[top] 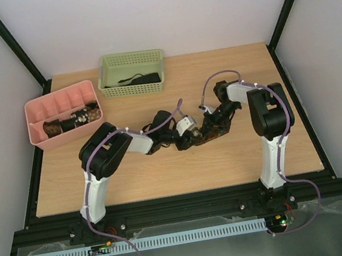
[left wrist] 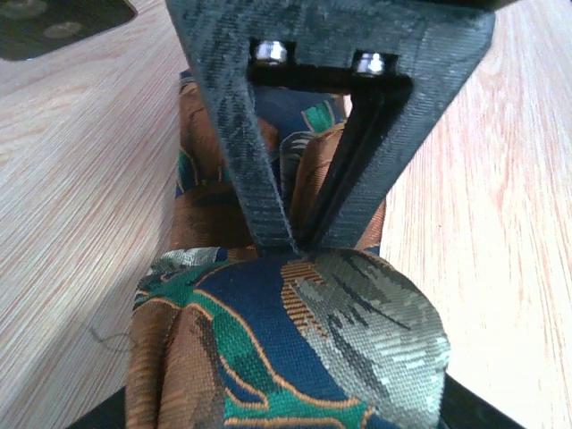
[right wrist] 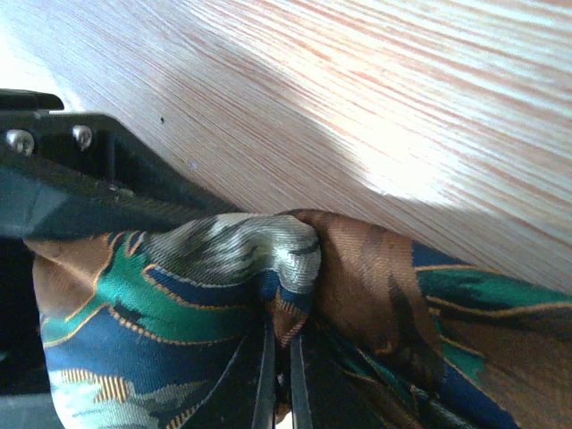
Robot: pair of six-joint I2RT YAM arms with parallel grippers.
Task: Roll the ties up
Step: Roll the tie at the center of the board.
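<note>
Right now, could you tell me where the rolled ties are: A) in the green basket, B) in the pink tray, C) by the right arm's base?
B: the rolled ties lie in the pink tray, while the left gripper and right gripper pinch the patterned tie mid-table.

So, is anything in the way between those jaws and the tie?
Nothing visible. Both arms' jaws are shut right on the patterned tie, with its fabric bunched up between the two of them.
</note>
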